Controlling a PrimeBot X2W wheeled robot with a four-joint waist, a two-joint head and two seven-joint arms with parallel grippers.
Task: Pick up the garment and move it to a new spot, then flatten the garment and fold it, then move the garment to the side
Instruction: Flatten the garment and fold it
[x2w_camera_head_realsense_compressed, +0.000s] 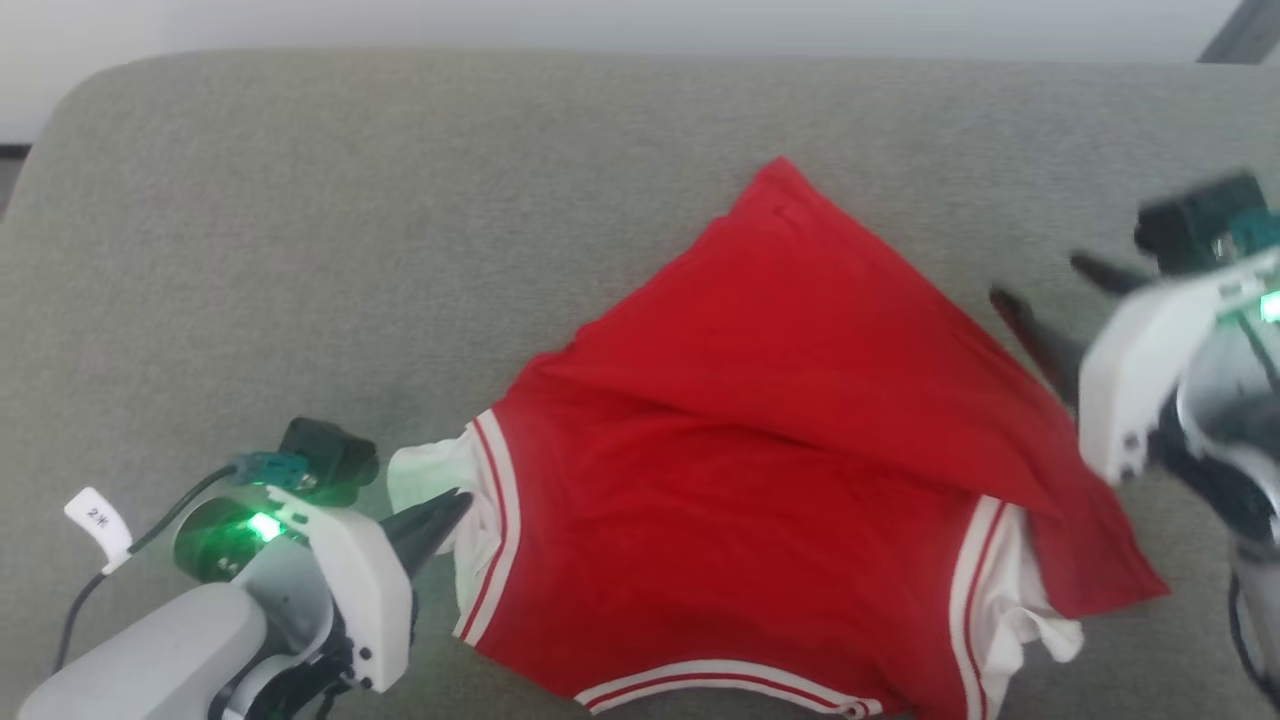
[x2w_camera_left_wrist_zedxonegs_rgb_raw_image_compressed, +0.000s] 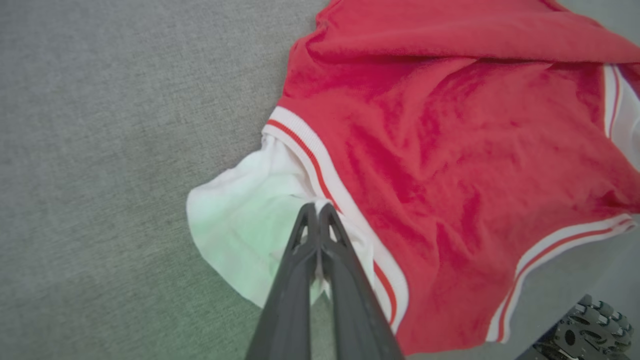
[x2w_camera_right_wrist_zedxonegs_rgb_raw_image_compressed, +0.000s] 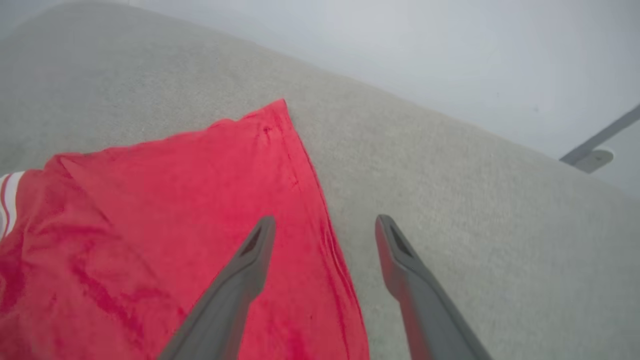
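1. Grey woven upholstery (x2w_camera_head_realsense_compressed: 300, 200) with a rounded far edge serves as the work surface, and a pale wall is seen behind it.
2. A red jersey-style garment (x2w_camera_head_realsense_compressed: 760, 400) with white short sleeves and red-and-white striped trim is laid on this surface near the robot. Its plain red back is turned upward, and no lettering is visible.
3. The garment is not flat. One hem corner is drawn into a peak toward the far edge, a diagonal fold crosses the body, and the right white sleeve (x2w_camera_head_realsense_compressed: 1020, 600) is bunched under a red flap.
4. The left gripper (x2w_camera_head_realsense_compressed: 455, 503) is seen with its jaws pressed together, and cloth of the left white sleeve (x2w_camera_left_wrist_zedxonegs_rgb_raw_image_compressed: 235, 225) appears to be pinched between them.
5. The right gripper (x2w_camera_head_realsense_compressed: 1040, 280) is held with its jaws spread wide and nothing in them. One finger is over the garment's right-hand edge and the other over bare upholstery.
6. Placement at a spot is judged to be done and flattening to be under way. Folding and the move to the side are judged not yet begun.
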